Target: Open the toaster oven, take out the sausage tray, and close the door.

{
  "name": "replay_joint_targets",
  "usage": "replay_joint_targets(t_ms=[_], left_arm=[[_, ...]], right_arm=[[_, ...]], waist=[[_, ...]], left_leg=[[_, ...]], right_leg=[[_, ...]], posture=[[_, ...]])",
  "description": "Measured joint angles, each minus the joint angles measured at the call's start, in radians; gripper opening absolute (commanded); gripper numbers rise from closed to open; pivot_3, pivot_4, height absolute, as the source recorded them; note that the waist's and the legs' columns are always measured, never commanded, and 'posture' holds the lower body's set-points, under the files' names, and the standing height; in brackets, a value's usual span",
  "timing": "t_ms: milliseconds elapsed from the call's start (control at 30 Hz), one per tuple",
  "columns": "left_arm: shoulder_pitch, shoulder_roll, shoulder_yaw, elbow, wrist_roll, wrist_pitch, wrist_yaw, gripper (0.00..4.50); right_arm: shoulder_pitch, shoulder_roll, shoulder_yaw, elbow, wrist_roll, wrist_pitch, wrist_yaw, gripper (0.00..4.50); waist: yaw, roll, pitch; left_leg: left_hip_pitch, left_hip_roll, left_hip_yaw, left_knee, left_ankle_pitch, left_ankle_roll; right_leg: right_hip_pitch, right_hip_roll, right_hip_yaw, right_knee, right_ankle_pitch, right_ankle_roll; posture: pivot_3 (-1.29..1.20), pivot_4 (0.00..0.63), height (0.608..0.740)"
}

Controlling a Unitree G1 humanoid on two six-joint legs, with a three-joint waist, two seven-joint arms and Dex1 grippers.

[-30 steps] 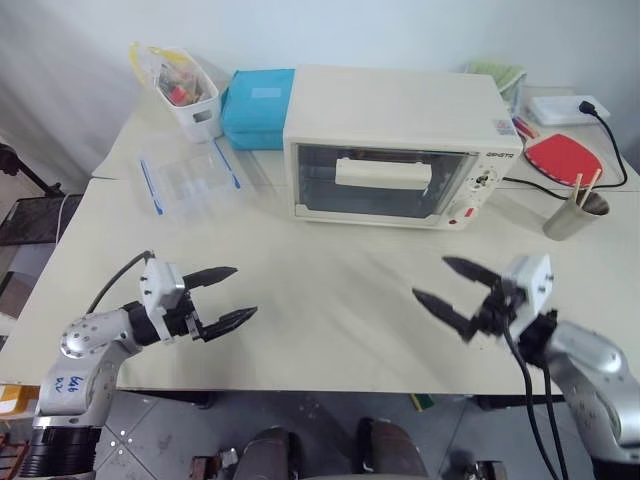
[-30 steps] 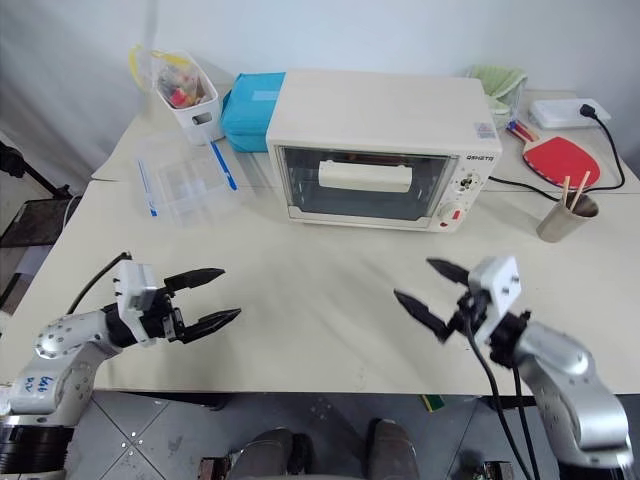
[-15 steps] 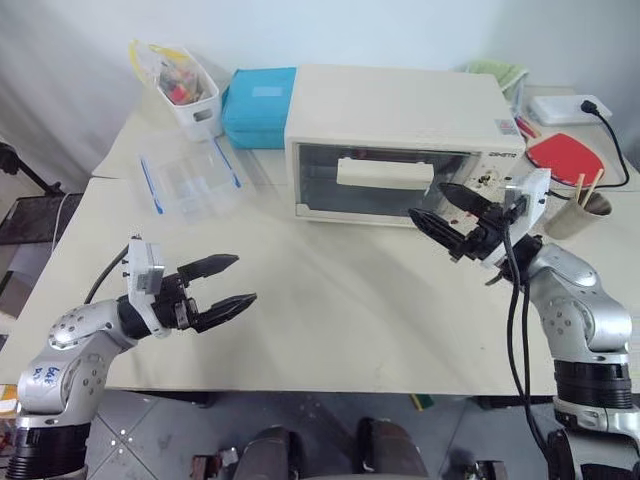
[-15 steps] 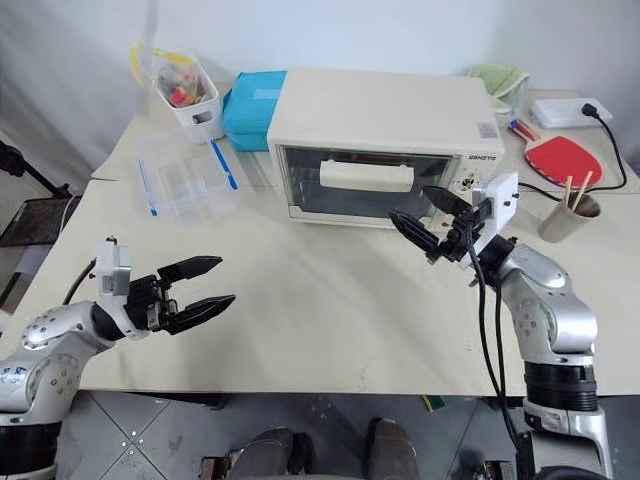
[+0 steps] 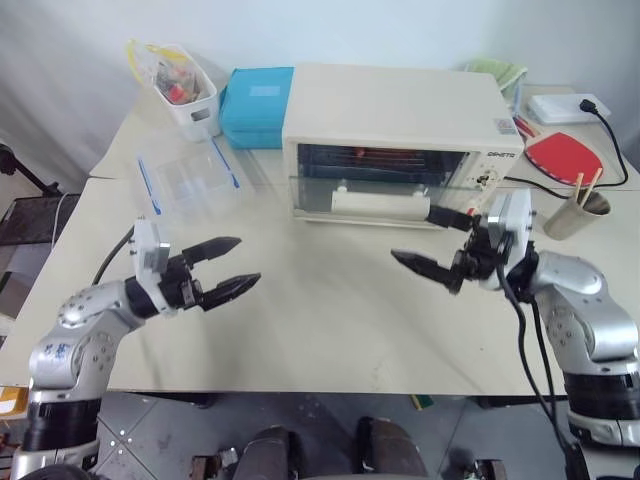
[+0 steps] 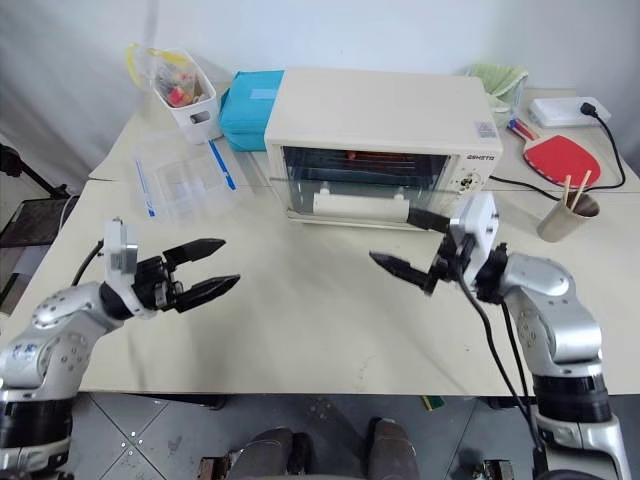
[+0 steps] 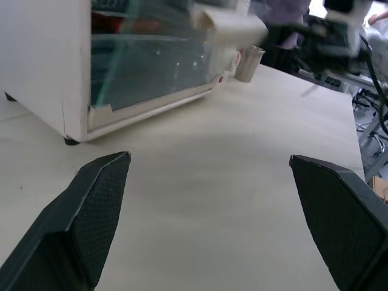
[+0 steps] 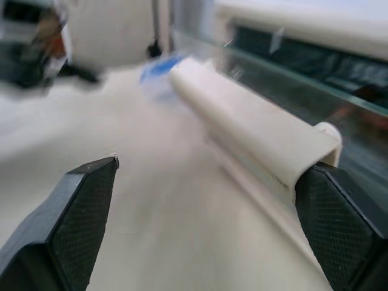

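Observation:
The cream toaster oven (image 5: 400, 105) stands at the back of the table. Its glass door (image 5: 365, 185) hangs partly open, tilted outward, with the bar handle (image 5: 380, 207) low in front. Red sausages (image 5: 368, 155) show inside over the door's top edge; the sausage tray under them is hard to make out. My right gripper (image 5: 413, 234) is open at the handle's right end, its upper finger (image 5: 450, 216) close by that end. In the right wrist view the handle's near end meets the right finger's tip. My left gripper (image 5: 248, 261) hovers open over bare table, well left of the oven.
A teal box (image 5: 257, 105), a white basket (image 5: 185, 88) and a clear plastic container (image 5: 188, 180) sit left of the oven. To its right lie a red paddle (image 5: 562, 155), a cup of chopsticks (image 5: 575, 212) and a black cable (image 5: 618, 150).
The door went from shut to partly open, its handle swinging down and outward. My right gripper rose to the handle, then drew back toward me. My left gripper rose a little.

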Motion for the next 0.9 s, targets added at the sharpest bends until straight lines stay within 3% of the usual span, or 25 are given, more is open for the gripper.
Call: replay_joint_targets(t_ms=[233,333,567,900], left_arm=[[-0.235,-0.074,-0.004,0.168,-0.031,0.039,0.002,2.69],[-0.439,-0.166,-0.098,0.416,0.102,-0.086,-0.011,2.02],[-0.584,-0.289,-0.131,0.699,0.194,-0.225,-0.035,0.01],[-0.611,-0.326,-0.182,0.790,0.295,-0.340,-0.089,0.01]], right_arm=[[0.051,-0.012,0.039,-0.002,-0.096,-0.132,0.046,4.50],[0.019,-0.019,0.037,0.056,-0.137,-0.197,0.057,4.50],[0.031,-0.019,0.051,0.065,-0.142,-0.240,0.074,4.50],[0.136,-0.019,0.039,0.022,-0.181,-0.291,0.012,4.50]], waist=[[-0.005,0.000,0.000],[0.016,-0.002,0.001],[0.015,-0.003,0.002],[0.021,-0.003,0.002]], left_leg=[[0.001,0.001,0.001,0.001,0.000,0.000],[-0.004,0.000,0.003,0.009,0.000,0.000],[-0.004,0.000,0.001,0.008,0.000,0.000],[-0.004,0.001,-0.001,0.011,0.000,0.000]], right_leg=[[0.000,0.002,0.000,0.001,0.000,0.000],[0.001,0.004,-0.004,0.002,0.000,0.001],[0.001,0.005,-0.004,0.001,0.000,0.001],[0.002,0.005,-0.004,0.002,0.000,0.001]], posture=[[0.00,0.150,0.740],[0.00,0.150,0.740],[0.00,0.150,0.740],[0.00,0.150,0.740]])
